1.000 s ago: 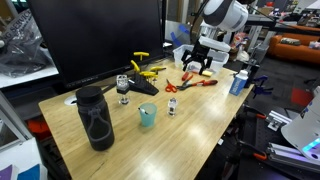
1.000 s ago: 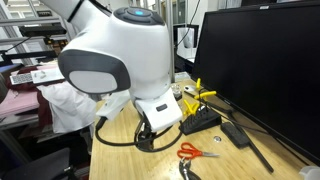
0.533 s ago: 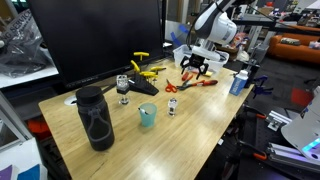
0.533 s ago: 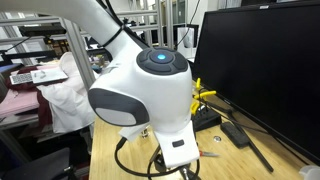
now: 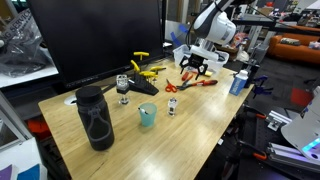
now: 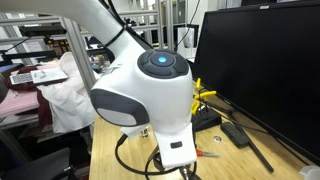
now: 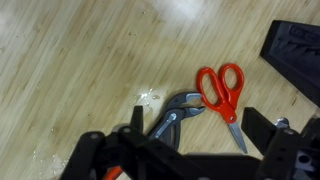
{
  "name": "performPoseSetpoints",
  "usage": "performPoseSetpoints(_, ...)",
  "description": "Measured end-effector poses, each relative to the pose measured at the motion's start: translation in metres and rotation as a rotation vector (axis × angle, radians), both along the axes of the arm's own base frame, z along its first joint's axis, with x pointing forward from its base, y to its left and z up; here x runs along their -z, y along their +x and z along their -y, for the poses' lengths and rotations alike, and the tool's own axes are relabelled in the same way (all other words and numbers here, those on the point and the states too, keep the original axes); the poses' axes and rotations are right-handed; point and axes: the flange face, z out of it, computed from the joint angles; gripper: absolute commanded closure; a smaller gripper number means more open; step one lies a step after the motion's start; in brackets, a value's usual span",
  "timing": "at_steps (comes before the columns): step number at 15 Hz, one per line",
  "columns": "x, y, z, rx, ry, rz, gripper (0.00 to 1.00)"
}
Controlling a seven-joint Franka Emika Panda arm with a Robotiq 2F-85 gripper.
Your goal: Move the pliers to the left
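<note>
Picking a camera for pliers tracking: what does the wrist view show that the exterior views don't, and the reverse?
Wrist only: pliers clearly separate from the orange scissors, framed by the open gripper. Exterior only: black bottle, teal cup, monitor, the arm. Shared: wooden table, gripper low over the tools.

We see even, bright indoor light in both exterior views. Shadow under bottle (image 5: 95, 118) soft. Monitor (image 5: 95, 40) flat black, no detail. Arm (image 6: 145, 95) close to lens, slightly soft, pale sheen on top. Wrist view: we note white glare on table (image 7: 80, 60) at top edge. Gripper (image 7: 193, 125) dark, blurred. Scissors (image 7: 225, 90) fairly sharp.
</note>
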Motion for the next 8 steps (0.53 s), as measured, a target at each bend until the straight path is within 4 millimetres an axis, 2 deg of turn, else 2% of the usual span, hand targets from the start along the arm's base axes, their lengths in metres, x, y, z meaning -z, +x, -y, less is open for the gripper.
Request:
performPoseSetpoints(4, 0.025, 0.004, 0.005, 0.182, 0.105, -0.010, 0.00)
performPoseSetpoints(8, 0.053, 0.008, 0.024, 0.370, 0.173, -0.012, 0.00)
